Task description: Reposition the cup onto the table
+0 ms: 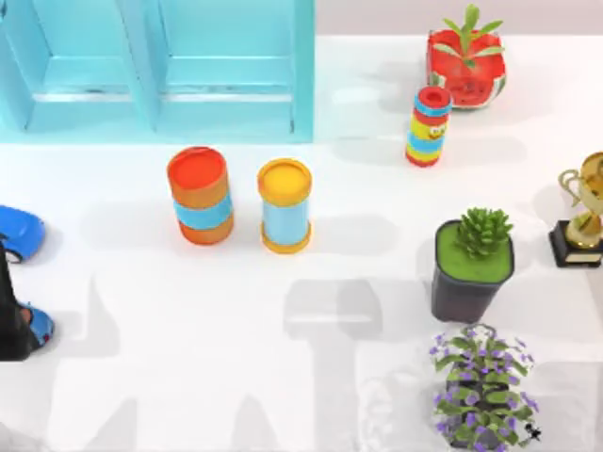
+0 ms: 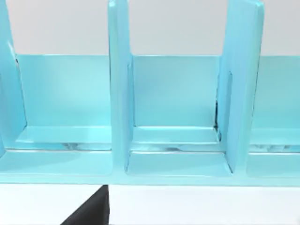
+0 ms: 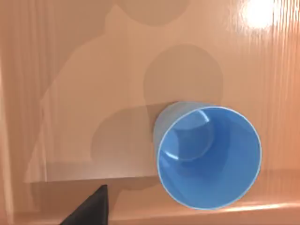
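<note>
Since the cup [image 3: 208, 157] stands upright with its mouth open to the camera, the right wrist view looks almost straight down into it; that suggests the right tool [image 3: 91, 208] hangs above it ready for a descent, though only a dark wedge of the tool shows and I cannot tell whether it is open or closed. The cup rests on a tan, wood-grained board [image 3: 70, 70], not on the white surface [image 1: 188, 377]; so, as I judge it, the move has not yet been made and the grasp comes first.

From above, the centre and lower left of the surface lie bare, which would make a sensible landing place; the orange cylinder [image 1: 200, 195] and yellow cylinder [image 1: 285, 205] stand side by side just below the turquoise shelf unit [image 1: 160, 71] at upper left, the striped cylinder [image 1: 429, 125] at upper right, and a potted succulent [image 1: 474, 266] at right, all worth keeping away from.

The left arm [image 1: 9, 311] sits at the left edge of that frame, apparently idle; the state of the left tool [image 2: 89, 211] I cannot tell either.

The top view gives the layout of the white surface but I cannot pick out the cup in it; the right wrist view gives the cup and its wooden support; the left wrist view faces the shelf unit's empty compartments.
</note>
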